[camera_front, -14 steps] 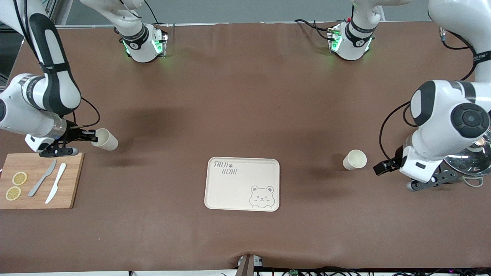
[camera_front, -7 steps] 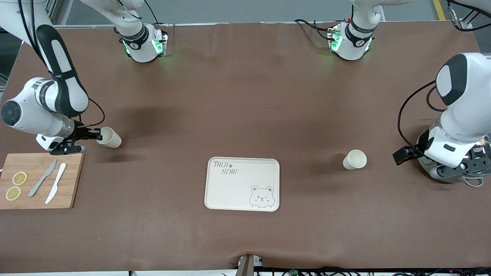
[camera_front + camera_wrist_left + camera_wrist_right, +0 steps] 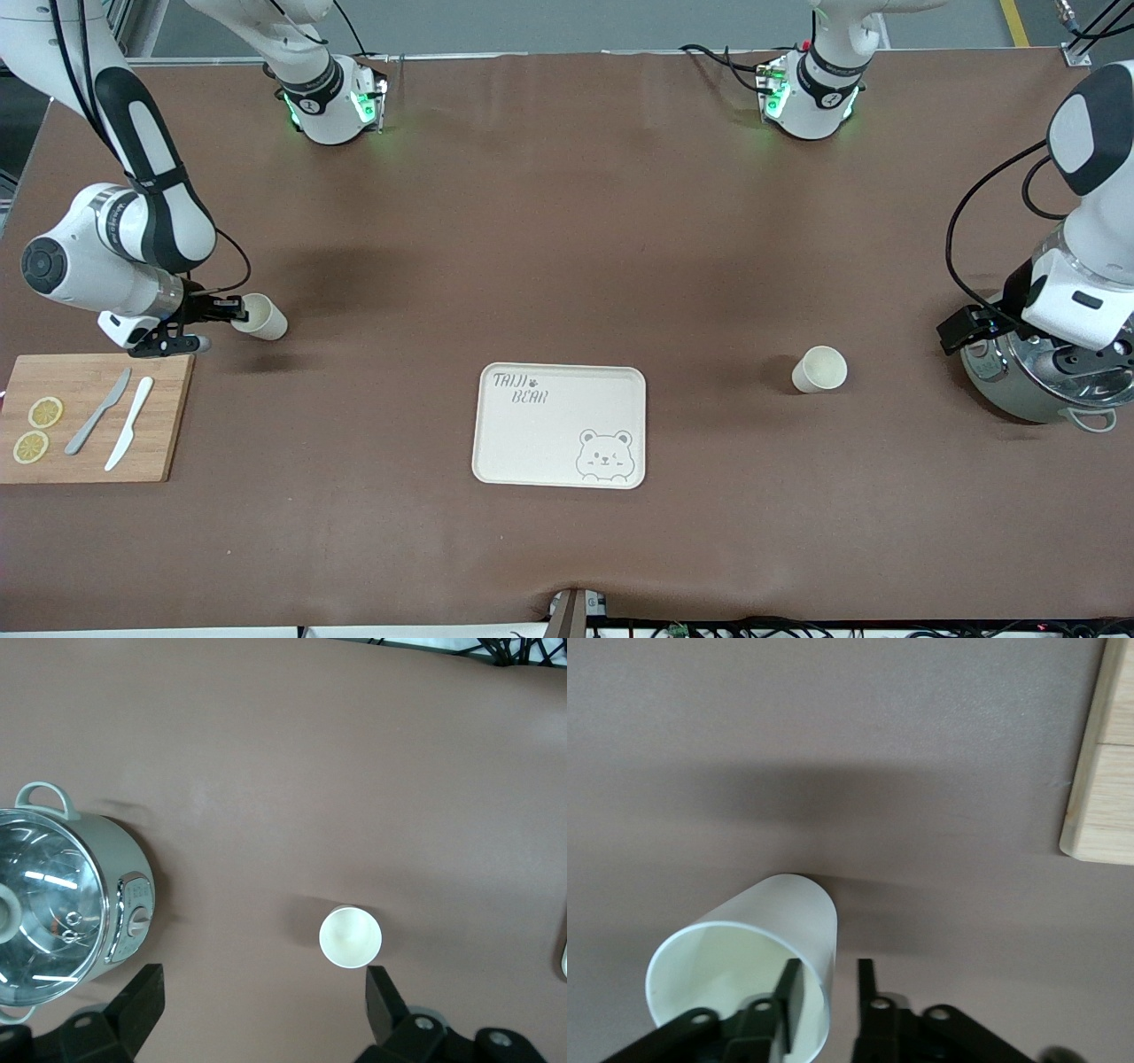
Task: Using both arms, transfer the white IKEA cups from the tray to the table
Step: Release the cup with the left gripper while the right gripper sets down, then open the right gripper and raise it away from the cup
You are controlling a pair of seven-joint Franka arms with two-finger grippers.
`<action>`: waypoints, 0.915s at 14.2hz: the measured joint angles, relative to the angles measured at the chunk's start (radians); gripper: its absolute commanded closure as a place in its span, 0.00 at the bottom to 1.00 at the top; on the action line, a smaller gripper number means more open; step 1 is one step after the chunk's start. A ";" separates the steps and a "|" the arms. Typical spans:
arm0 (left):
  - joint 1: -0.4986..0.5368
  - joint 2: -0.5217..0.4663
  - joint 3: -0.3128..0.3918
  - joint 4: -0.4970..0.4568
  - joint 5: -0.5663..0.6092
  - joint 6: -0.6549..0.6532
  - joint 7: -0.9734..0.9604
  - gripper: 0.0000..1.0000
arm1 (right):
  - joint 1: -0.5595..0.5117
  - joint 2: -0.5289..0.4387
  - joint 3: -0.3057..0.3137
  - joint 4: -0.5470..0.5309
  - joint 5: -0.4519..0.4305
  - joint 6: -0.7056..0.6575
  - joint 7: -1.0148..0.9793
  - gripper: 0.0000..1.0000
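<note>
We see a robotics lab posing as a kitchen: two arm bases [image 3: 330, 102] bolted to a brown-covered desk [image 3: 567, 221], cables [image 3: 983, 221] trailing, beside a cutting board [image 3: 89, 416] and steel pot [image 3: 1045, 390].

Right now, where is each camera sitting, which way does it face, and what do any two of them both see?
Front view: high across the table, facing both arms' bases, over the bear tray.
Left wrist view: on the left arm, looking down past the left gripper, open, at a free cup and a steel pot.
Right wrist view: behind the right gripper, shut on the rim of the other cup.
Shared: front and left wrist views both show the free cup.
</note>
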 measured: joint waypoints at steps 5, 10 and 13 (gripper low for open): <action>0.000 -0.010 0.000 0.002 0.000 -0.003 0.000 0.00 | 0.024 -0.004 0.011 0.233 0.000 -0.288 -0.002 0.00; -0.001 -0.026 -0.002 0.009 0.000 -0.009 0.000 0.00 | 0.113 -0.002 0.022 0.549 0.000 -0.450 -0.002 0.00; -0.001 -0.035 -0.002 0.010 0.000 -0.011 0.000 0.00 | 0.151 0.015 0.023 0.783 -0.020 -0.633 -0.001 0.00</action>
